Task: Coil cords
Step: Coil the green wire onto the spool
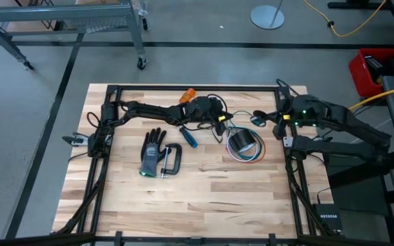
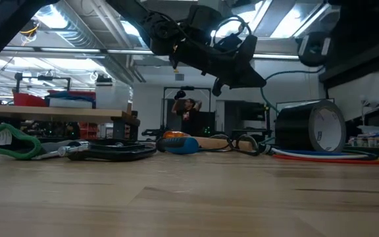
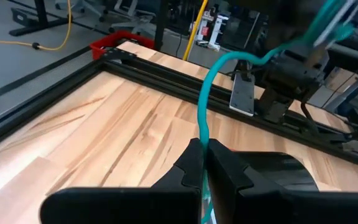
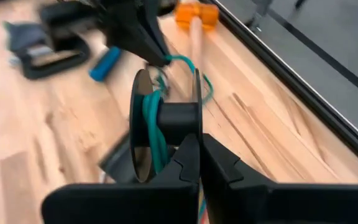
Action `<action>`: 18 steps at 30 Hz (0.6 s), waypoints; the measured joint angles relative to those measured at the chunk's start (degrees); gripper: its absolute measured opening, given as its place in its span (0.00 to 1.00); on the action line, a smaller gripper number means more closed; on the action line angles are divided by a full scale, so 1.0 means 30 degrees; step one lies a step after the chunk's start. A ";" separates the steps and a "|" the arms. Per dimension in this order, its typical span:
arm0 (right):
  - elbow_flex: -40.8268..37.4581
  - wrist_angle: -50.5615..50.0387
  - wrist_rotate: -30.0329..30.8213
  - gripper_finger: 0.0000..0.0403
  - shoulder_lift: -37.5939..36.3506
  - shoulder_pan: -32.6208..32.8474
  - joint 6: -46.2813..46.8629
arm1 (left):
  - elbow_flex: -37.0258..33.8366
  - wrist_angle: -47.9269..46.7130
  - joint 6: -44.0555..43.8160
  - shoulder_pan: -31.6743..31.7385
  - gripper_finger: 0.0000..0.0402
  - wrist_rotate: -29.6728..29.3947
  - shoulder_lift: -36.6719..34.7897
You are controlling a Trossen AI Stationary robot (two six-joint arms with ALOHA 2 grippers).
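Note:
A teal-green cord (image 3: 202, 106) runs from my left gripper (image 3: 202, 163), which is shut on it, across to a black spool (image 4: 166, 121) with several turns of the cord wound on it. My right gripper (image 4: 199, 155) is shut at the spool, above the table's far right part (image 1: 258, 117). My left gripper (image 1: 222, 123) is level, near the table's far middle. A coil of red, white and blue wires (image 1: 250, 156) lies flat on the table. A black cord (image 2: 239, 143) lies by the hammer. My left gripper pinches the teal cord (image 3: 202, 140) between its two fingers, a single strand. The cord rises from the fingertips and bends over toward the spool, clear of the table. My right gripper's fingertips meet at the rim of one spool flange (image 4: 196, 130). The fingers themselves hide the exact contact. The spool is lifted clear, with its axis across the fingers.
A black tape roll (image 1: 241, 141) stands on the wire coil. A blue-handled screwdriver (image 1: 189, 137), an orange-headed hammer (image 1: 189, 94), a dark glove (image 1: 152, 152) and a C-clamp (image 1: 170, 161) lie left of centre. A black frame (image 1: 197, 87) borders the table. The near half is bare wood.

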 joint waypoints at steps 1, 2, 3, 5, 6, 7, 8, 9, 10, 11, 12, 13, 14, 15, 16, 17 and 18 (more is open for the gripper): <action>0.0000 -0.0158 0.0353 0.00 0.0155 0.0000 0.0003 | 0.0000 0.0003 -0.0117 0.0007 0.00 0.0001 0.0000; 0.0000 -0.0284 0.0725 0.00 0.0323 0.0000 0.0003 | 0.0000 -0.0005 -0.0226 0.0011 0.00 -0.0002 0.0000; 0.0000 -0.0447 0.1136 0.00 0.0484 0.0000 0.0003 | 0.0000 -0.0012 -0.0234 0.0015 0.00 -0.0002 0.0000; 0.0000 -0.0881 0.2048 0.00 0.0825 0.0000 0.0001 | 0.0000 -0.0006 -0.0234 0.0015 0.00 -0.0002 0.0000; 0.0000 -0.1105 0.2461 0.00 0.1002 0.0000 0.0003 | 0.0000 -0.0005 -0.0234 0.0014 0.00 0.0005 0.0000; 0.0000 -0.1327 0.2800 0.00 0.1185 0.0000 0.0003 | 0.0000 -0.0005 -0.0234 0.0007 0.00 0.0005 0.0000; 0.0000 -0.1498 0.3028 0.00 0.1374 0.0000 0.0003 | 0.0000 -0.0005 -0.0234 0.0007 0.00 0.0004 0.0000; 0.0000 -0.1637 0.3215 0.00 0.1570 0.0000 0.0009 | 0.0000 -0.0065 -0.0224 0.0007 0.00 0.0005 -0.0038; 0.0000 -0.1688 0.3333 0.00 0.1762 0.0000 0.0003 | -0.0007 -0.0092 -0.0124 0.0007 0.00 0.0005 -0.0074; 0.0000 -0.1681 0.3369 0.00 0.1950 0.0000 0.0010 | -0.0007 -0.0022 0.0085 0.0007 0.00 0.0005 -0.0103; 0.0000 -0.1681 0.3362 0.00 0.2118 0.0000 0.0003 | -0.0007 -0.0045 0.0190 0.0009 0.00 0.0005 -0.0190; 0.0000 -0.1673 0.3349 0.00 0.2303 0.0000 0.0003 | -0.0007 -0.0092 0.0400 0.0023 0.00 0.0007 -0.0267; 0.0000 -0.1678 0.3352 0.00 0.2489 0.0000 0.0003 | -0.0007 0.0017 0.0665 0.0031 0.00 0.0005 -0.0295; 0.0000 -0.1675 0.3345 0.00 0.2676 0.0000 0.0003 | -0.0007 0.0017 0.0874 0.0078 0.00 0.0009 -0.0344; 0.0000 -0.1677 0.3311 0.00 0.2824 0.0000 0.0003 | -0.0007 -0.0085 0.0990 0.0117 0.00 0.0012 -0.0431; 0.0000 -0.1678 0.3175 0.00 0.2961 0.0000 -0.0011 | -0.0007 -0.0078 0.1019 0.0181 0.00 0.0012 -0.0473; 0.0000 -0.1675 0.2975 0.00 0.3085 0.0000 -0.0058 | -0.0007 -0.0042 0.1025 0.0250 0.00 0.0013 -0.0501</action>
